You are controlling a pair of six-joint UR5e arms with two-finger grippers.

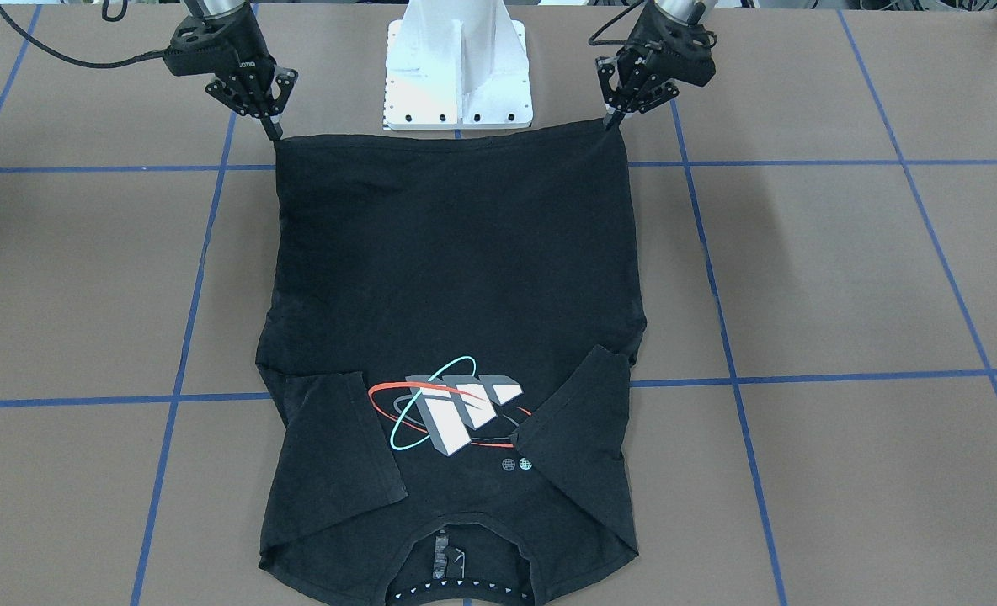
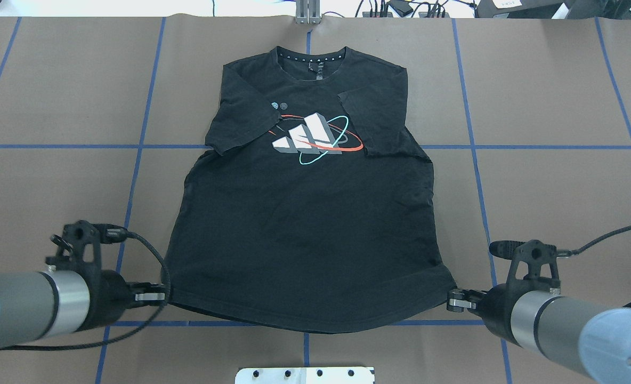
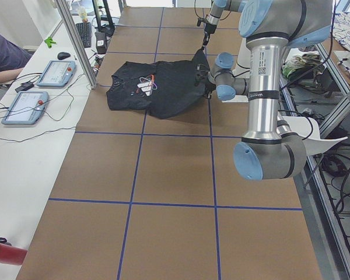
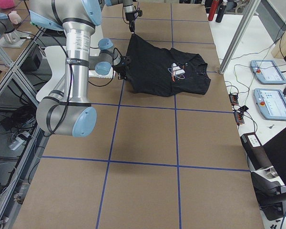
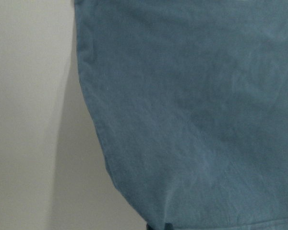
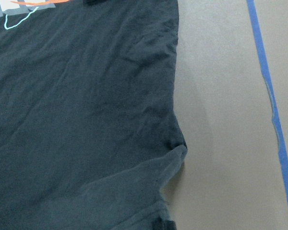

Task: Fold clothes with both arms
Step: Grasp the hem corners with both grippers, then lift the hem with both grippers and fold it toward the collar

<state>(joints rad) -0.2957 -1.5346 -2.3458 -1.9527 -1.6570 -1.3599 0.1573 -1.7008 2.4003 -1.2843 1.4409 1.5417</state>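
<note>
The black T-shirt lies chest-up on the brown table, collar at the far side. Both short sleeves are folded inward beside the white-grey block graphic. My left gripper is shut on the near hem corner on its side; from the front this gripper pinches the corner. My right gripper is shut on the other hem corner, where the front view shows it as well. The hem edge between them is held well off the table. The wrist views show mostly shirt cloth and table.
The white pedestal mount stands just behind the hem, between the arms. Blue tape lines grid the table. A side bench with control tablets and a seated person's arm lie beyond the collar end.
</note>
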